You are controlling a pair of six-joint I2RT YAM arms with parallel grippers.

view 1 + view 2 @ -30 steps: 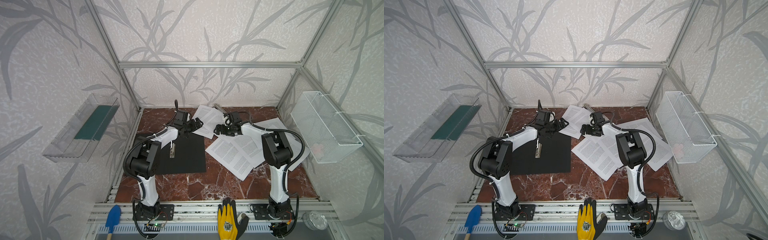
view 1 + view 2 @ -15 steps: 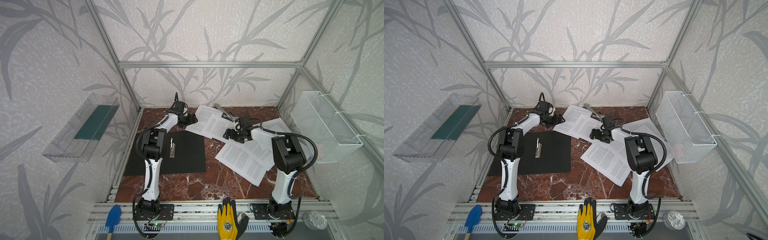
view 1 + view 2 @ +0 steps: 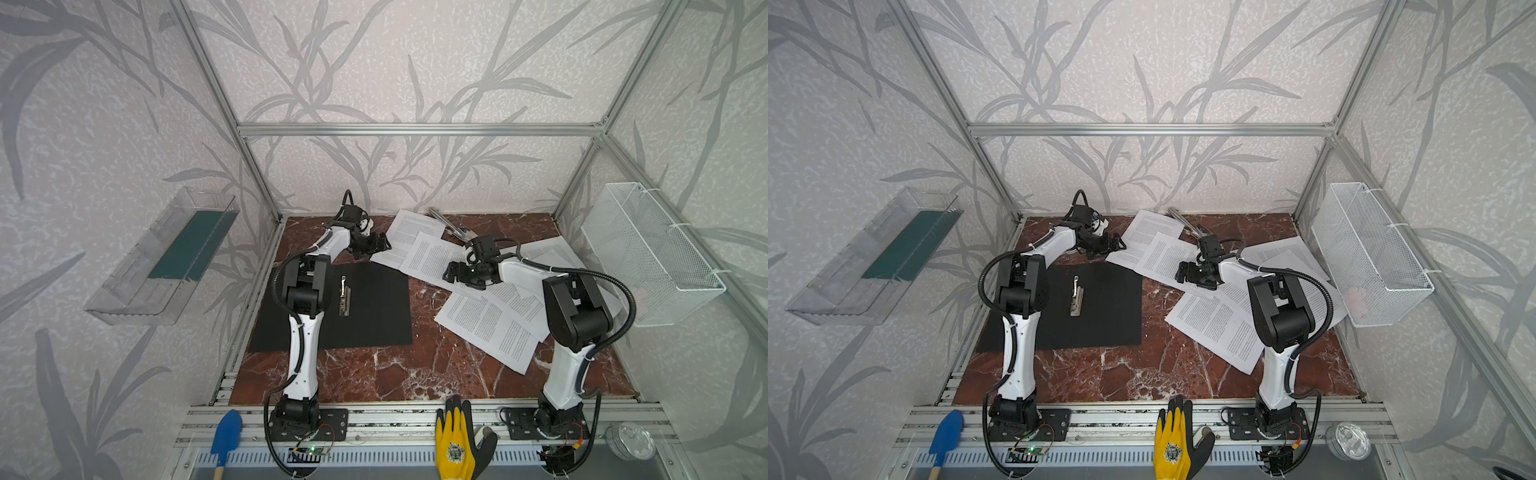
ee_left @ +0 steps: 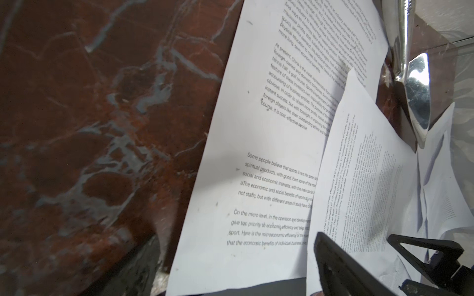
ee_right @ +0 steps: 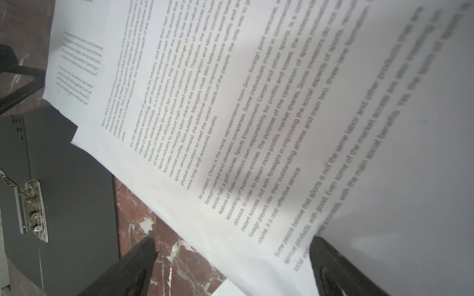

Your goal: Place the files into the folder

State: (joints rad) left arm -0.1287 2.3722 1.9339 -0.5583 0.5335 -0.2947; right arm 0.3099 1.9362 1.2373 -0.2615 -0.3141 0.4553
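While the matte-black folder (image 3: 374,316) lies flat on the left half of the red-brown, white-veined marble tabletop (image 3: 395,374), with its bright metal lever clip (image 3: 344,296) showing as a narrow strip on the dark surface, the files (image 3: 490,324) are spread outside it. They are thin white rectangular sheets, densely printed in small black type. They overlap in a loose fan from the back centre across to the right side, and in the right wrist view a corner of one sheet rests over the folder's far right corner. A polished metal utensil (image 3: 448,219) lies at the back, just beside the rearmost sheet. The left gripper (image 3: 380,245) hangs low at the left edge of the rearmost sheets. In the left wrist view its angular black fingers (image 4: 333,266) are spread wide above the paper and have hold of nothing. The right gripper (image 3: 452,274) hovers over the overlapping middle sheets. Its fingers (image 5: 133,266) are likewise far apart, one over bare marble and the other at the paper, and no sheet is pinched between them. The nearest paper in that view is blurred.
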